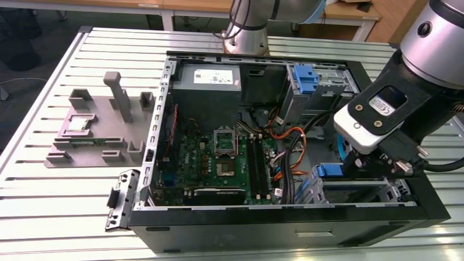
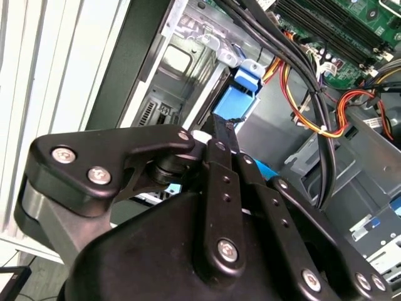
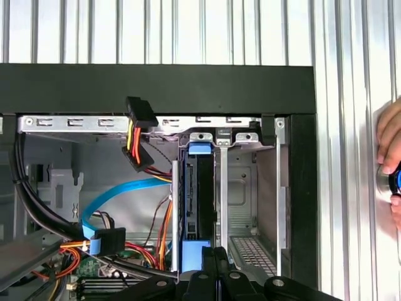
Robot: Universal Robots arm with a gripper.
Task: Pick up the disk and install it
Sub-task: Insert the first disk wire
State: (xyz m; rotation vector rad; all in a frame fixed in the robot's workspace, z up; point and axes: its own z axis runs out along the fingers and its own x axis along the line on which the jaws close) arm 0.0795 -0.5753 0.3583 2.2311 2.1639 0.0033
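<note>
Fingers of the black metal claw [image 3: 217,252] lie side by side in the first wrist view with only a hairline between them, so it is closed to all intents, and nothing thick sits between the tips. They are at the near blue end of the disk [image 3: 199,200], a flat drive in a blue plastic carrier rail. The drive stands on edge in a narrow slot of the bare-metal drive cage [image 3: 220,188]. Whether the tips nip a thin lip of the rail or merely press on it, I cannot tell. In the second wrist view a fingertip [image 2: 220,128] touches the same blue rail end.

The relation that counts is this: the disk lies straight ahead of the claw. Its long axis runs on from the tips toward the black outer wall of the computer case [image 3: 156,88], and its far blue tab sits just short of the cage's end. It looks seated along nearly its whole length, so I judge the installing to be at or near its finish.

Further out, a light blue flat cable [image 3: 119,194] and a black connector with yellow and red wires [image 3: 136,141] hang just beside the cage. In the exterior view the open case lies on the slatted metal counter [image 1: 58,217]. The cage is in the case corner toward the counter's edge on the exterior view's right, and a grey plastic fixture [image 1: 101,130] stands toward the opposite edge. A person's hand [image 3: 390,157] is over the counter outside the case.
</note>
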